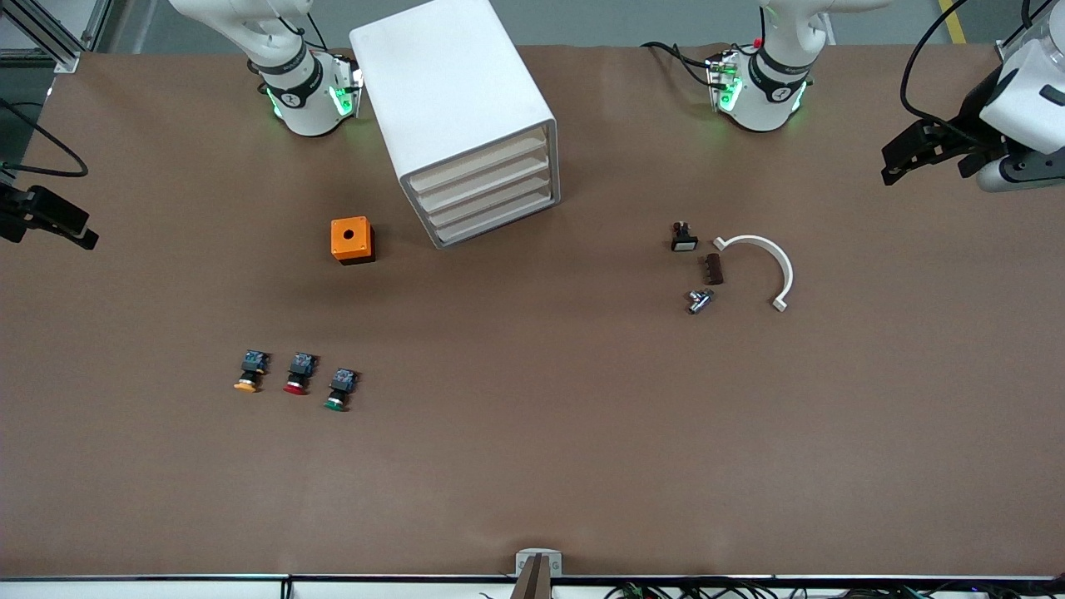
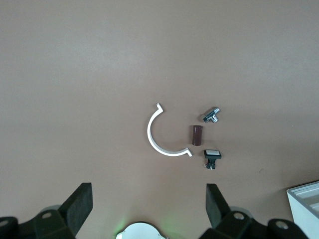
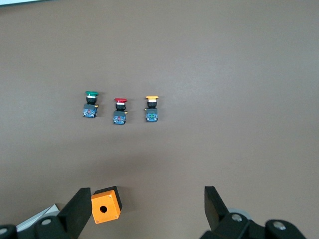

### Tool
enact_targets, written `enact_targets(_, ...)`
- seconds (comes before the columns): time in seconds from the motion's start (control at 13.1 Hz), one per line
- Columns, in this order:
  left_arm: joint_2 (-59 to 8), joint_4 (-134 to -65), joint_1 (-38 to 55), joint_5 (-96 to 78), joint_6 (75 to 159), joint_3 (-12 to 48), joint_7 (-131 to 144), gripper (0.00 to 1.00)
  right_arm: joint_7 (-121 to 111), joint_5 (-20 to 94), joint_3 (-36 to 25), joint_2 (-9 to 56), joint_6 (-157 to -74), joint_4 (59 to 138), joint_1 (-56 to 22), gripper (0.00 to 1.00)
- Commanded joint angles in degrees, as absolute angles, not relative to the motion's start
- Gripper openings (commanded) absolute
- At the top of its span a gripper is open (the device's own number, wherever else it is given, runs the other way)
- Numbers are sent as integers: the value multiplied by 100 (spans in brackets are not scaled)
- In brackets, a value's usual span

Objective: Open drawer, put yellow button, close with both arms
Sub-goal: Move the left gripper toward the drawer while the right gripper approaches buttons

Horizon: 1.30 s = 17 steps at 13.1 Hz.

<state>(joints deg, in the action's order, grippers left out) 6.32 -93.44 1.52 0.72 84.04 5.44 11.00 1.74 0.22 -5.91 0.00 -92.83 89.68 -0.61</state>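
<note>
The white cabinet (image 1: 453,100) stands between the arms' bases, and its top drawer (image 1: 478,163) is shut like the three below it. The yellow button (image 1: 250,372) (image 3: 151,110) lies on the table toward the right arm's end, nearer to the front camera, first in a row of three switches. My right gripper (image 1: 42,225) (image 3: 145,206) hangs open and empty high over the right arm's end of the table. My left gripper (image 1: 903,162) (image 2: 148,204) hangs open and empty over the left arm's end.
A red-capped switch (image 1: 299,373) and a green-capped switch (image 1: 339,390) lie beside the yellow one. An orange box (image 1: 352,240) sits by the cabinet. A white arc (image 1: 770,258), a black switch (image 1: 684,237), a brown block (image 1: 714,269) and a metal fitting (image 1: 699,299) lie toward the left arm's end.
</note>
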Motion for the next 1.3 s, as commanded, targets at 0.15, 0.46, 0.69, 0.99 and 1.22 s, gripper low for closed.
enact_targets(0.15,484,-9133,132,124,8244,545,984,100,97,123,-554,-9,-9229,8895,26,100)
enact_targets(0.46,-78,-8763,149,158,8244,492,976,100,97,123,-554,-9,-9237,8895,35,100)
enact_targets(0.69,-675,-8728,184,114,8270,492,1098,100,97,123,-554,35,-9229,8921,61,96)
enact_targets(0.99,-1212,-8719,219,79,8271,492,1851,100,158,62,-536,167,-9167,8921,53,99)
enact_targets(1.22,-1677,-8544,386,44,8244,571,3081,100,237,88,-536,412,-9237,8930,35,100)
